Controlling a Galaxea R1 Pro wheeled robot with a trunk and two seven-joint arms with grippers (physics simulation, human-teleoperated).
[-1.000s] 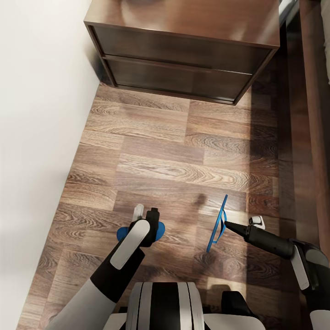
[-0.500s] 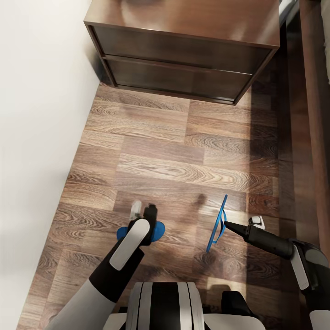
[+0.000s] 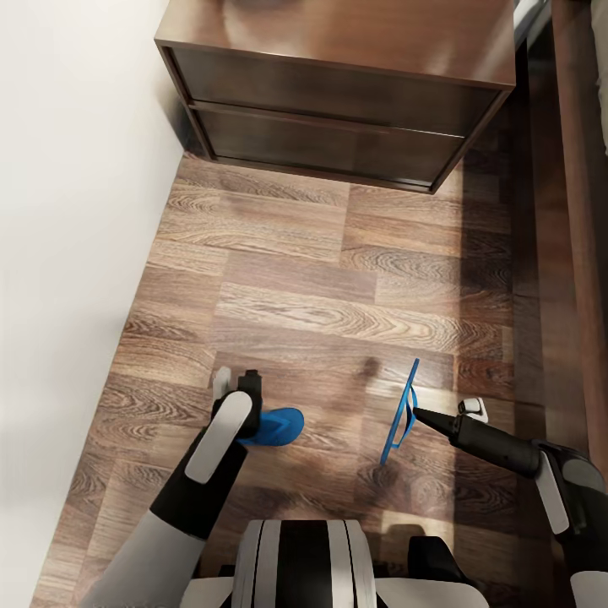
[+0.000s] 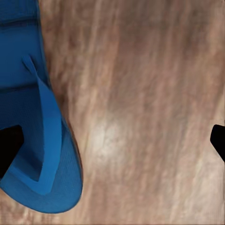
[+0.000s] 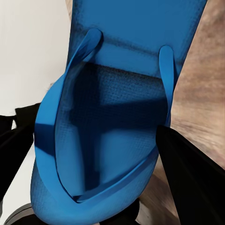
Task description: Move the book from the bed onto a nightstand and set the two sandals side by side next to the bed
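Pairing sandals | right end effector (image 3: pixel 414 411) clenched on edge-up sandal (image 3: pixel 399 415) | flat sandal (image 3: pixel 272 426) beside it, toward wall, long axis crosswise | left end effector (image 3: pixel 236 379) released above

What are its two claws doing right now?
Left gripper: open, holding nothing.
Right gripper: shut on a blue sandal, held on edge.

One bright blue sandal (image 3: pixel 272 426) lies flat on the wood floor just beside the left gripper (image 3: pixel 236 380), strap up. The other sandal (image 3: pixel 402 414) stands on edge, pinched in the right gripper (image 3: pixel 422 415).
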